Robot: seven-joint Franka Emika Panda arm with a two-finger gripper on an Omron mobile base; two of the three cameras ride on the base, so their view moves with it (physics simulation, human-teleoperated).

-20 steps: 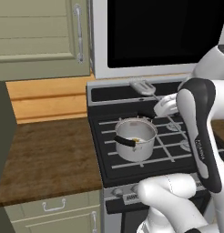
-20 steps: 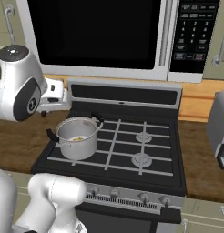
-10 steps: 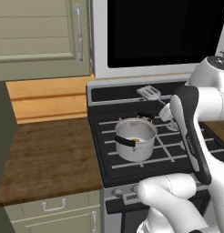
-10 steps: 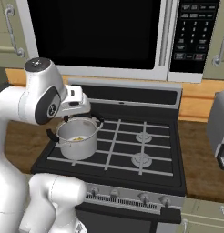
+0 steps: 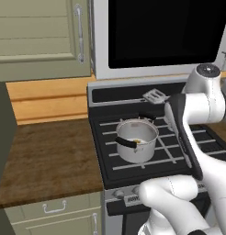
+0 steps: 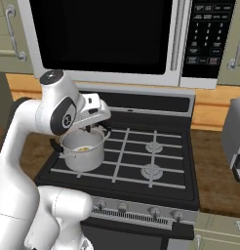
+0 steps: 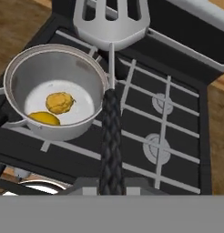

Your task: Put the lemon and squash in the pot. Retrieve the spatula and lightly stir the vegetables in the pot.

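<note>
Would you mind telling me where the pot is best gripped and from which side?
Probably by the black side handle, approached from the pot's front-left, the wooden counter side. It juts clear of the wall there; the body looks too wide for the jaws and the vegetables lie inside.

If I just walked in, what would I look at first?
Probably the big white robot arm bending over the black stove, with a grey slotted spatula gripped by its dark handle and held up in the air beside the pot. Next you'd notice the shiny steel pot on the front left burner, with two little yellow vegetables lying in the bottom.
</note>
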